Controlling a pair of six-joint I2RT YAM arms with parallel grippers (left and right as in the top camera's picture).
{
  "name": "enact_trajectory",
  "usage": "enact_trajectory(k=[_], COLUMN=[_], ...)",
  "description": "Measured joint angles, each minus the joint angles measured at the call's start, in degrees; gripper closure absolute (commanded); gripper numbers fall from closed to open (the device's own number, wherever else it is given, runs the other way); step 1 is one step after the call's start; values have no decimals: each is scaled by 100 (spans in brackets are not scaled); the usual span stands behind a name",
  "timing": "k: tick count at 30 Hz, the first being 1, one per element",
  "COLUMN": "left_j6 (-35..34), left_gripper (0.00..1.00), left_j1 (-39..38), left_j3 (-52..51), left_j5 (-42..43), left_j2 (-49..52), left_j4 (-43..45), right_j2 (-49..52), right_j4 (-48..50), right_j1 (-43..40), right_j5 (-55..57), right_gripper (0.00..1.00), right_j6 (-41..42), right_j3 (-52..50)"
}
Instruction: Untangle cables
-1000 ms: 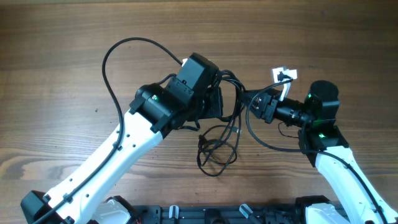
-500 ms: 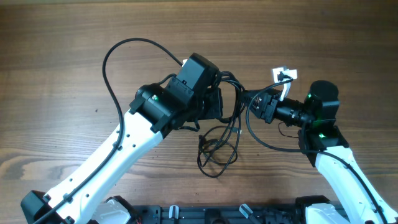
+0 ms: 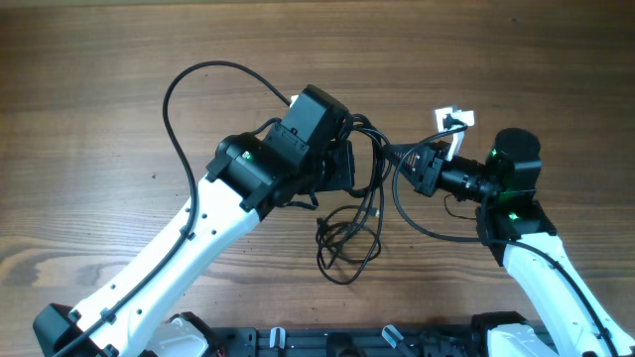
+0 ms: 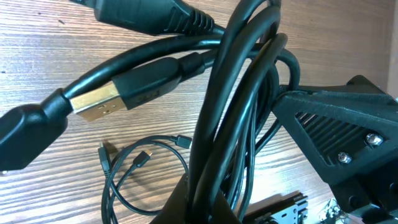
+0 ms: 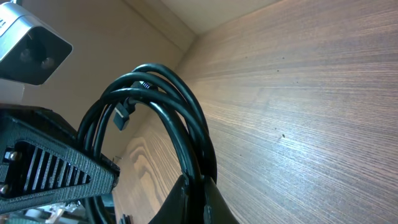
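Left fingers and right fingers alike clamped tight on the cables, with the thick bunch held raised between them near the middle of the table. Below, draped onto the wood toward the robot's edge: thin loose loops with small plugs.

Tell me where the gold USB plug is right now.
Left wrist view, left side: the gold USB plug sits beside the cable bundle, above the thin loop lying on the table.
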Motion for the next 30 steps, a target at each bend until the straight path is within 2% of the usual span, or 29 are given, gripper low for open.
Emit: enact_trajectory(k=[5, 18, 25, 26, 28, 30], left_j6=[-247, -2594, -3237, -3355, -3480, -3543], left_gripper=[96, 96, 96, 96, 96, 96], left_j1=[0, -28, -28, -28, -28, -26], left_j3=[0, 0, 0, 0, 0, 0], left_j5=[-223, -1176, -1276, -1279, -1279, -1307], left_j2=[2, 26, 26, 26, 26, 26], left_j4=[7, -160, -203, -216, -223, -251], right_j2=[0, 0, 0, 0, 0, 0], right_j4=[-391, -584, -586, -592, -599, -616], right_j1=[0, 4, 4, 4, 4, 4], right_j5=[407, 752, 767, 767, 776, 815], right_gripper=[96, 96, 96, 91, 72, 60], right_j6=[306, 474, 474, 474, 492, 549], right_j3=[0, 0, 0, 0, 0, 0])
